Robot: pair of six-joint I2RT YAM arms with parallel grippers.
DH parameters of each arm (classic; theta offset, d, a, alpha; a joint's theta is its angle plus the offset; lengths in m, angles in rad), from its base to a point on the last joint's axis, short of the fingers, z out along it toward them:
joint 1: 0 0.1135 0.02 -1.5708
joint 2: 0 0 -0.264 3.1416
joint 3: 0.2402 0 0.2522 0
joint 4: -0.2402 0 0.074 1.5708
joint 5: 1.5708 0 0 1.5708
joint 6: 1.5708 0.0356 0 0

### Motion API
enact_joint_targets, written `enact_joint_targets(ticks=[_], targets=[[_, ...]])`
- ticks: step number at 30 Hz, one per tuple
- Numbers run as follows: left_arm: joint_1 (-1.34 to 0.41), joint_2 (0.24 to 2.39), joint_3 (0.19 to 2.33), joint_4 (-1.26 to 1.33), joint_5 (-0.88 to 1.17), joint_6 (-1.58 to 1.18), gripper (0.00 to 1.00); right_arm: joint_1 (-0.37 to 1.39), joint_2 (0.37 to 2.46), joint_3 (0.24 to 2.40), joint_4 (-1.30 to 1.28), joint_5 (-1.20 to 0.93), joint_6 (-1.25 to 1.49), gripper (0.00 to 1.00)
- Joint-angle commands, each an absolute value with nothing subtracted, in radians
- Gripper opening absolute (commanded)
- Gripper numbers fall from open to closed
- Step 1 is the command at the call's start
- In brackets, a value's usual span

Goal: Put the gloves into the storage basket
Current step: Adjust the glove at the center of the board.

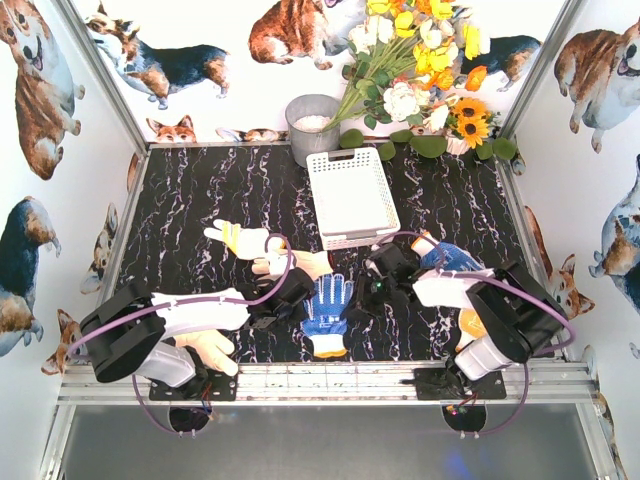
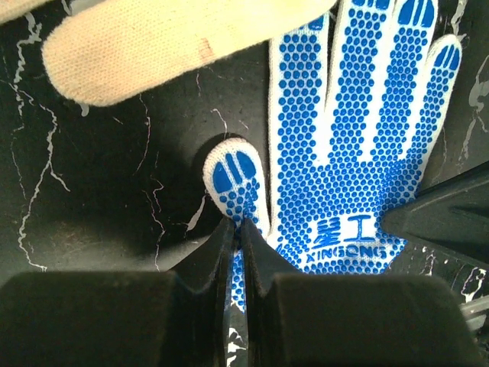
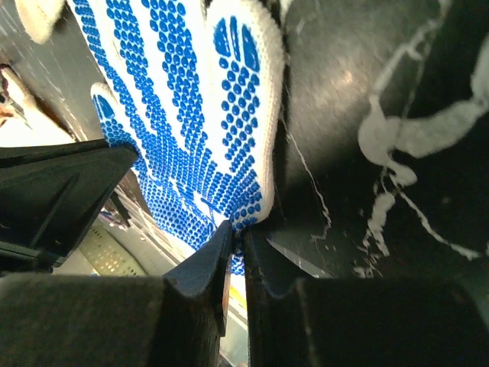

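At the far left a cream glove [image 1: 208,348] lies half under the left arm. The left gripper [image 2: 235,223] is pinched tight on the thumb-side edge of the blue dotted glove [image 1: 328,308]. That glove lies flat on the black marbled table [image 1: 200,200], just short of the storage basket [image 1: 350,192]. Beside it a white glove [image 1: 238,238] and a tan glove [image 1: 298,265] overlap. The right gripper [image 3: 237,228] is clamped on the dotted glove's opposite edge. Knit and limp, it should weigh little and sag between the two pinches, so edges and cuff look the surest holds. Count: one basket, nothing in it; five gloves for certain, the fifth a blue-faced glove [image 1: 447,257] by the right arm; an orange scrap [image 1: 470,325] there may be a sixth
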State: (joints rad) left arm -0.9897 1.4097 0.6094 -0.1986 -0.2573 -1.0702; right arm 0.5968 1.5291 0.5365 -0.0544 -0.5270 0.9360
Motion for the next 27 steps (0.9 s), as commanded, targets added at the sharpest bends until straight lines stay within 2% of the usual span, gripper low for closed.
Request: enact_joint_targets(ticks=[1,14,18,19,21,24,27], targets=[[-0.994,1.385,0.597,-0.223,-0.228,-1.074,0.00,0.611,1.480,0.486,-0.192,-0.358,0.913,0.00],[-0.997,1.408,0.604,-0.194,-0.177,-1.062,0.00,0.611,1.381,0.453,-0.277,-0.297,0.906,0.00],[-0.997,1.404,0.594,-0.165,-0.174,-1.053,0.07,0.611,1.371,0.456,-0.277,-0.296,0.902,0.05],[-0.997,1.396,0.585,-0.154,-0.179,-1.054,0.12,0.611,1.368,0.456,-0.272,-0.299,0.902,0.08],[-0.997,1.374,0.569,-0.137,-0.192,-1.057,0.24,0.611,1.357,0.458,-0.273,-0.300,0.898,0.24],[-0.997,1.336,0.552,-0.110,-0.199,-1.049,0.48,0.611,1.312,0.479,-0.337,-0.271,0.879,0.43],[-0.997,1.314,0.565,-0.095,-0.195,-1.007,0.67,0.611,1.234,0.542,-0.475,-0.221,0.838,0.55]])
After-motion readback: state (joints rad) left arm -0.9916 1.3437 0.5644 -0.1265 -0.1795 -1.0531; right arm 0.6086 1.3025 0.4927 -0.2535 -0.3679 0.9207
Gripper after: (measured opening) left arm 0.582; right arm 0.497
